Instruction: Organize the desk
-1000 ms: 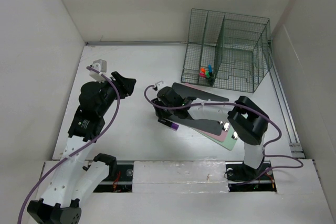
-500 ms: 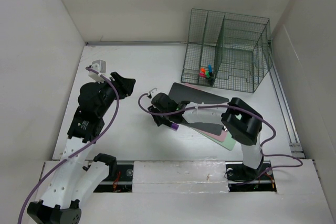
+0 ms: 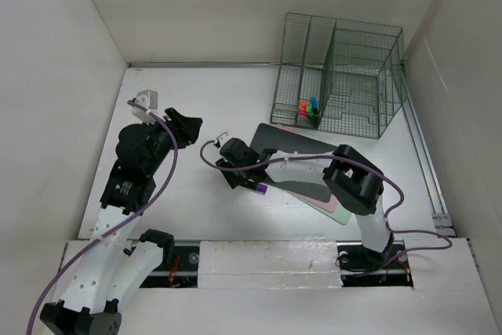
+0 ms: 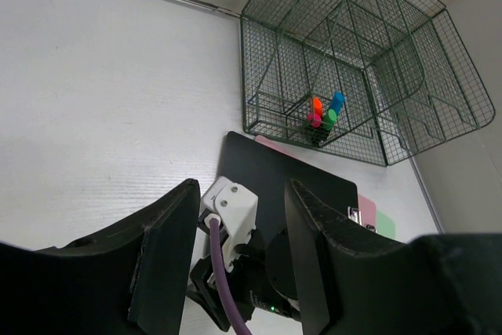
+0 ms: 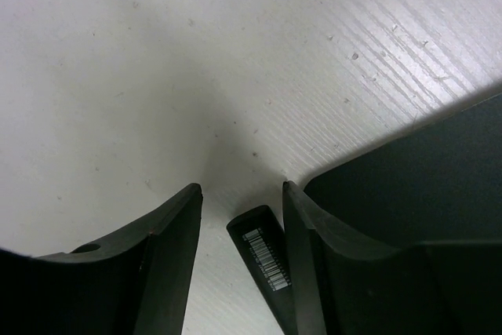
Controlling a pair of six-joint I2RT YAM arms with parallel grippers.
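At the bottom of the overhead view, the two arms are reaching out from their bases over the white tabletop, which is filling the whole floor of the scene between the plain walls. The left arm is hanging over the left side of the frame. Its jaws are standing part open, with nothing between the fingers, and they are pointing towards the centre.

The right arm is bending across from the lower right to the middle of the frame. Its wrist camera is looking straight down at the tabletop, where its jaws are parted around a dark pen bearing a small barcode label. The pen is lying between the fingers, closer to the one on the right of that frame, and I cannot tell whether it is touching it.

Just right of the pen, a flat black board is lying on the tabletop, with pink and green sheets showing from under its lower right end.

Farther back, in the upper right, a dark green wire rack is standing against the wall. A cluster of coloured markers is sitting upright in its front left compartment.
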